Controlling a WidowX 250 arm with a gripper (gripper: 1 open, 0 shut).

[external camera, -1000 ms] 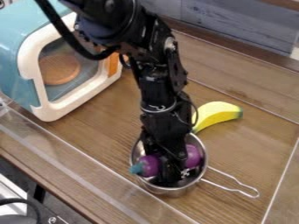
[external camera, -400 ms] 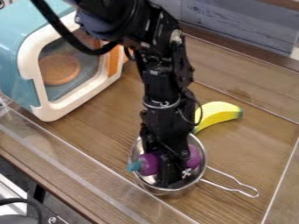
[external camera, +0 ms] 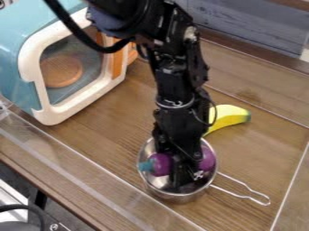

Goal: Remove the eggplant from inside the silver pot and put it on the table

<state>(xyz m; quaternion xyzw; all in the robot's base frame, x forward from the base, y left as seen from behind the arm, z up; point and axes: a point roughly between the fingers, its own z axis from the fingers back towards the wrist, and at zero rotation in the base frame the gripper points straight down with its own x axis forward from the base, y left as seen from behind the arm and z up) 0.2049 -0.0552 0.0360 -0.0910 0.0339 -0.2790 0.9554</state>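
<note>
The silver pot [external camera: 164,186] stands on the table [external camera: 266,117] near the front, its wire loop handle [external camera: 241,194] pointing right. The purple eggplant [external camera: 205,159] with its teal stem cap [external camera: 144,166] lies across the pot's mouth. My gripper [external camera: 178,164] reaches straight down into the pot and is shut on the eggplant's middle. The black fingers hide the eggplant's centre; only its two ends show on either side.
A yellow banana [external camera: 227,116] lies on the table just behind the pot to the right. A toy microwave [external camera: 54,68], teal and cream, stands at the left. The table's clear raised edge [external camera: 72,194] runs along the front.
The arm has leaned a little to the right and the eggplant has shifted slightly with the gripper. The pot has shifted slightly to the right.
</note>
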